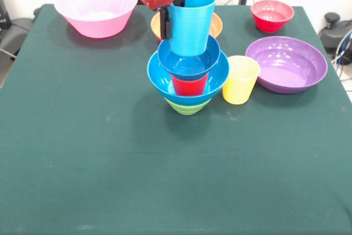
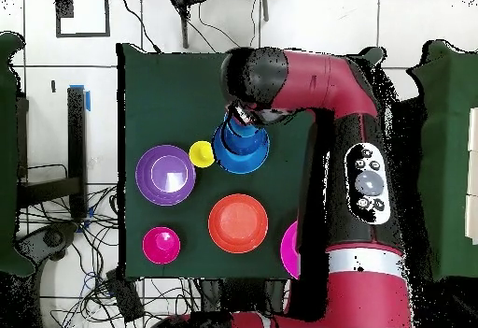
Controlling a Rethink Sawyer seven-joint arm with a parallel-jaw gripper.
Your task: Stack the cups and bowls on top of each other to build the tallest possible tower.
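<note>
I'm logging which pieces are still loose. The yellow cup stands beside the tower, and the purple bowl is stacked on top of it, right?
Not quite. The yellow cup does stand beside the tower, but the purple bowl is not stacked on it. It sits on the table, next to the cup on the side away from the tower. The front view shows this.

We see the multicolour plastic tower point(image 1: 188, 75) mid-table, the yellow plastic tumbler point(image 1: 240, 79) just right of it, the wide purple plastic bowl point(image 1: 286, 64) farther right, the small red bowl point(image 1: 271, 15) behind that, the large pink bowl point(image 1: 97, 10) far left.
</note>
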